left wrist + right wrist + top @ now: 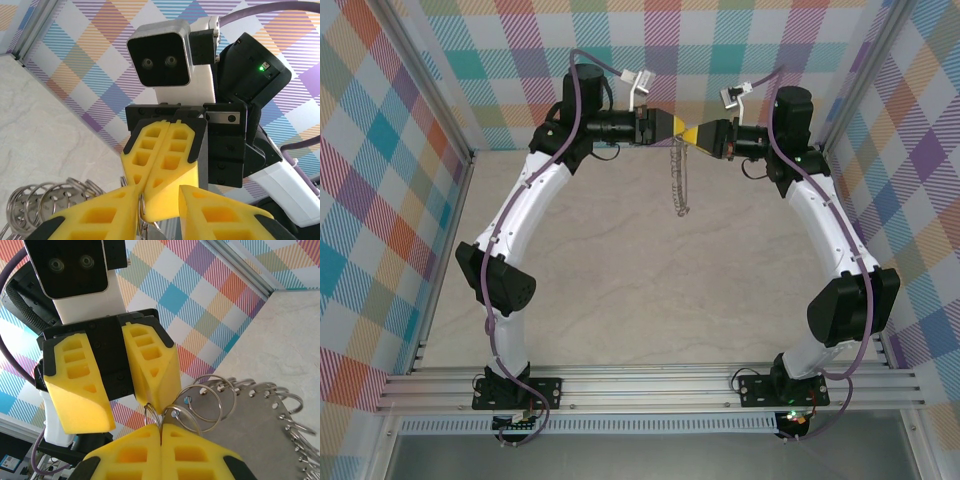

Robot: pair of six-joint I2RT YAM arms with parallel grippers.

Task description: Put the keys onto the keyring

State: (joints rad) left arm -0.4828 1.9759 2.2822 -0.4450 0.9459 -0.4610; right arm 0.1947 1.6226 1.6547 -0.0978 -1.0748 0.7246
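We see the large grey metal keyring [680, 178], its rim lined with small wire loops, hanging limp in the air above the far middle of the pale marbled table [620, 260]. Its top end sits where the two grippers meet tip to tip.

In the right wrist view, one thin loop [152, 414] comes out of the seam between the yellow fingers of the right gripper [161, 432]. Those fingers are pressed tight together on it, and the rest of the keyring trails away from the fingertips. The left gripper [122, 407] faces it from the left with its yellow fingers spread apart, one finger [150, 365] just beside that loop.

Both white arms [535, 200] arch up from the near edge. Plaid-patterned walls [380, 150] enclose the table on the left, right and far sides.
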